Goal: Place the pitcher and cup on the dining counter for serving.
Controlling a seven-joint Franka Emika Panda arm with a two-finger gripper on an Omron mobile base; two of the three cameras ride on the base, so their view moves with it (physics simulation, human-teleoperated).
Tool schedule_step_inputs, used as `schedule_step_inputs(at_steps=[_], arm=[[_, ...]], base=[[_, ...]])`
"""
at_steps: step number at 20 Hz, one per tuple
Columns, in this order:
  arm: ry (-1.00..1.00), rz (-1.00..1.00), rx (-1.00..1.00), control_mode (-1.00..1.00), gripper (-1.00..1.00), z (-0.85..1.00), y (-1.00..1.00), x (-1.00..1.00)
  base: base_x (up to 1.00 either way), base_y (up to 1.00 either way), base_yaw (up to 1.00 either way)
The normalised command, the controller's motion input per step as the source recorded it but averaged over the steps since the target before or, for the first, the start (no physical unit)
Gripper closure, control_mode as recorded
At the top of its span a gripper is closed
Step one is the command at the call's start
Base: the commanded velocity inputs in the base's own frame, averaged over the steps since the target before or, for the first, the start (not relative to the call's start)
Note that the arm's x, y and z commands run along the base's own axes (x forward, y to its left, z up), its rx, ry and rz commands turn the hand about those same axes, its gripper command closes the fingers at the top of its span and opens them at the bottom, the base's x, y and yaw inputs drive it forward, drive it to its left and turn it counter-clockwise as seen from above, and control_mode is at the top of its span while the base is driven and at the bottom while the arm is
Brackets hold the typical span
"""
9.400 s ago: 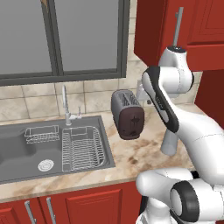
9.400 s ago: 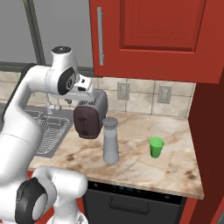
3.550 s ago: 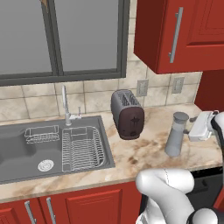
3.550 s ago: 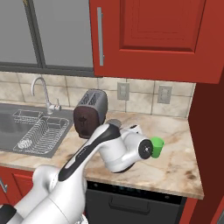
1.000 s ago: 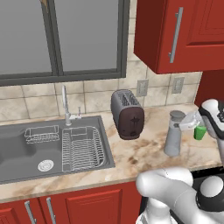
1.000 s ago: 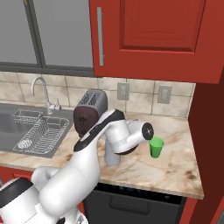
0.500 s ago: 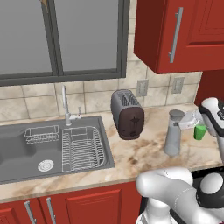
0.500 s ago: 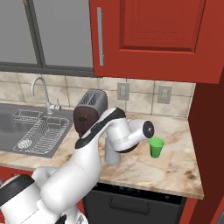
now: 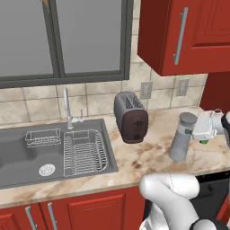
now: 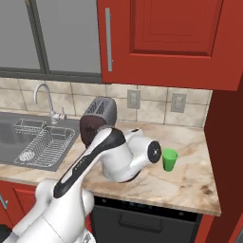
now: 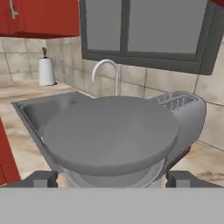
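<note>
The pitcher (image 9: 181, 143) stands tilted on the marbled kitchen counter (image 9: 148, 157), right of the dark toaster (image 9: 130, 117). In the hand view its flat round top (image 11: 111, 131) sits between the two finger tips (image 11: 41, 178), which stand spread wide on either side of the neck, holding it. The gripper (image 9: 194, 130) reaches the pitcher's neck from the right. The green cup (image 10: 169, 159) stands on the same counter just beyond the gripper. The sink (image 9: 27, 155) with its dish rack (image 9: 85, 152) lies well to the left.
</note>
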Motion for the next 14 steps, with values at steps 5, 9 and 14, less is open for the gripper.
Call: schedule_step_inputs(at_steps=[5, 9, 14], arm=[[-0.21, 0.04, -0.06, -1.0, 1.0, 1.0, 0.47, -0.75], [-0.07, 0.01, -0.05, -1.0, 1.0, 0.89, 0.38, -0.41], [0.05, 0.0, -0.03, -1.0, 1.0, 0.43, 0.18, -0.12]], base=[[0.0, 0.0, 0.0], [0.0, 0.0, 0.0], [0.0, 0.0, 0.0]])
